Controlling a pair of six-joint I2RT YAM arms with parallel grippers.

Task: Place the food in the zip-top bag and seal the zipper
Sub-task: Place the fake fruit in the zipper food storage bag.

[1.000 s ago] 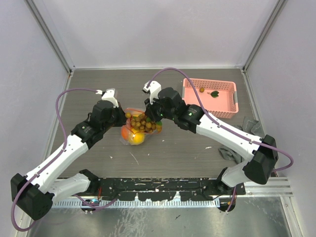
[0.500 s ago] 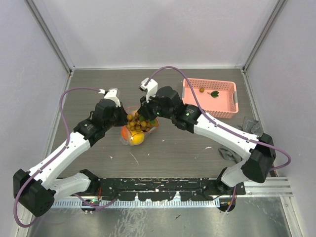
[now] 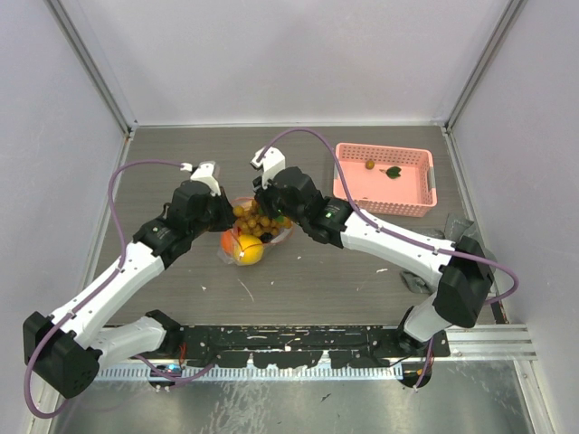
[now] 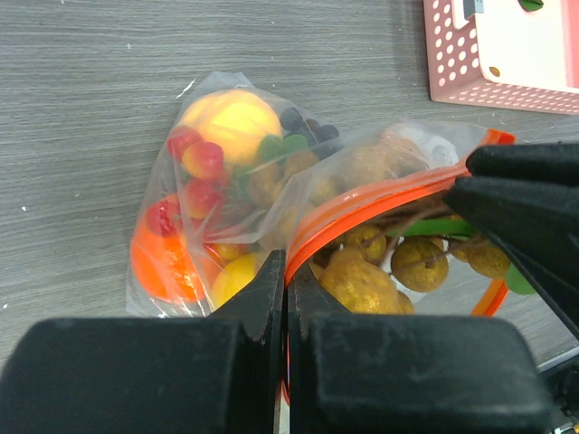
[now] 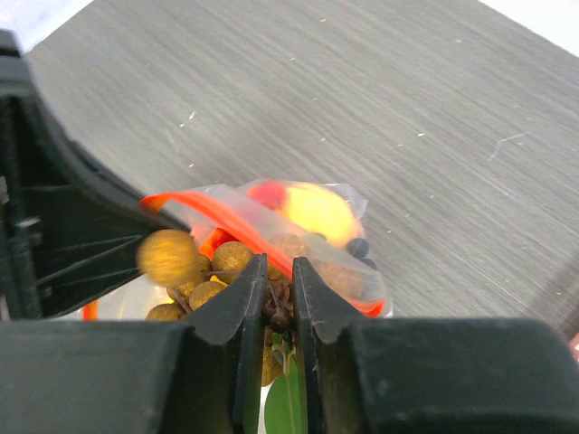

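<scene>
The clear zip-top bag (image 3: 244, 240) lies mid-table with its orange zipper (image 4: 380, 194) held open. It holds a yellow fruit (image 4: 231, 122), an orange fruit (image 4: 163, 262) and small red fruits. My left gripper (image 4: 287, 276) is shut on the zipper edge. My right gripper (image 5: 274, 276) is shut on the stem of the bunch of brown balls (image 5: 213, 271), which hangs in the bag's mouth. In the top view both grippers, the left one (image 3: 226, 213) and the right one (image 3: 264, 210), meet over the bag.
A pink lattice basket (image 3: 384, 177) stands at the back right with a small fruit and a green leaf in it; its corner shows in the left wrist view (image 4: 452, 63). Grey cloth (image 3: 460, 228) lies at the right edge.
</scene>
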